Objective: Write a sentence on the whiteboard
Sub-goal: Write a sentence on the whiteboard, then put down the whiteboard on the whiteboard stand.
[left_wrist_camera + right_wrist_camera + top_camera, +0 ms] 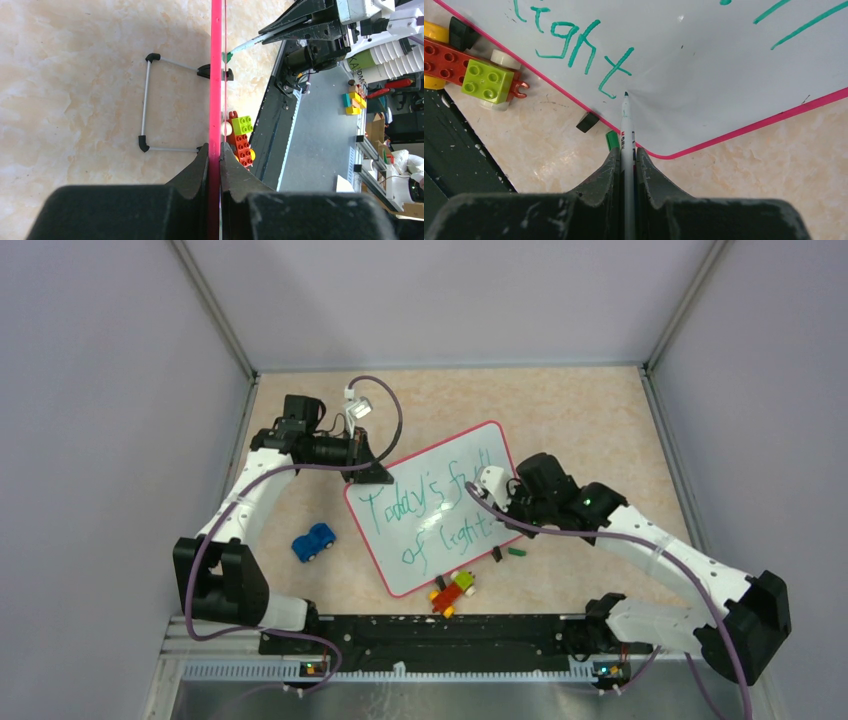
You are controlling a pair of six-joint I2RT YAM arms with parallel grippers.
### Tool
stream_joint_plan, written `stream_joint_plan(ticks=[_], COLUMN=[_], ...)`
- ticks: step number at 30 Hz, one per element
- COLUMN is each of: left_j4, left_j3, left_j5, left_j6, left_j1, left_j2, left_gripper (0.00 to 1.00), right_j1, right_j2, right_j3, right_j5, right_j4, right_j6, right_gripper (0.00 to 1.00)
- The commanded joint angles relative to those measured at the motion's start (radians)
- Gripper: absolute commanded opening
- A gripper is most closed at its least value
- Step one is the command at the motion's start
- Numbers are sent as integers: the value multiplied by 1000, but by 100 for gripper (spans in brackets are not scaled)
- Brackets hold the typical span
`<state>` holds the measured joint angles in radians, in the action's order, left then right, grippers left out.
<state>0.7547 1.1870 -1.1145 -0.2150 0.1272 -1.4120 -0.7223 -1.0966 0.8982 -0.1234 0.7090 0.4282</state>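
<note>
The whiteboard (445,468) sits at centre frame in the top view, carrying its two-line green sentence (432,512). The left gripper (215,162) is clamped tight on the pink rim, likely to steady the board against pen pressure. The right gripper (626,160) pinches one marker (626,125), tip against the board just after the last "t", probably for a full stop. One blue car (314,542) and one brick toy (453,592) lie beside the board.

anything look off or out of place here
Nothing spilled or broken. The whiteboard sits skewed to the table, its rim pinched by the left hand, so the sentence slants. A green cap, probably from the marker in the right hand, lies loose by the board's near edge, beside a small black piece.
</note>
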Motion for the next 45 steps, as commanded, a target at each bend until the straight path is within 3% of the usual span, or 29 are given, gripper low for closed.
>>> stream_joint_plan(ticks=[1, 12, 20, 25, 36, 42, 45], left_j4=[1, 3, 3, -3, 31, 8, -36], left_j3=[-22, -23, -22, -18, 72, 181, 231], left_j5=[25, 30, 37, 38, 32, 54, 78], left_j6=[-21, -26, -25, -14, -5, 39, 74], left_j1=[15, 15, 15, 15, 10, -32, -67], left_j2=[-13, -14, -7, 4, -15, -16, -7], left_gripper=[0, 0, 0, 23, 58, 79, 83], right_j1=[11, 11, 11, 11, 12, 119, 208], right_j2=[4, -29, -20, 39, 89, 105, 107], right_j3=[32, 10, 83, 122, 236, 285, 301], right_j5=[44, 64, -16, -113, -196, -278, -290], right_j4=[-25, -54, 9, 19, 4, -28, -55], right_j6=[17, 18, 14, 9, -91, -181, -235], right_gripper=[0, 0, 0, 0, 0, 0, 0])
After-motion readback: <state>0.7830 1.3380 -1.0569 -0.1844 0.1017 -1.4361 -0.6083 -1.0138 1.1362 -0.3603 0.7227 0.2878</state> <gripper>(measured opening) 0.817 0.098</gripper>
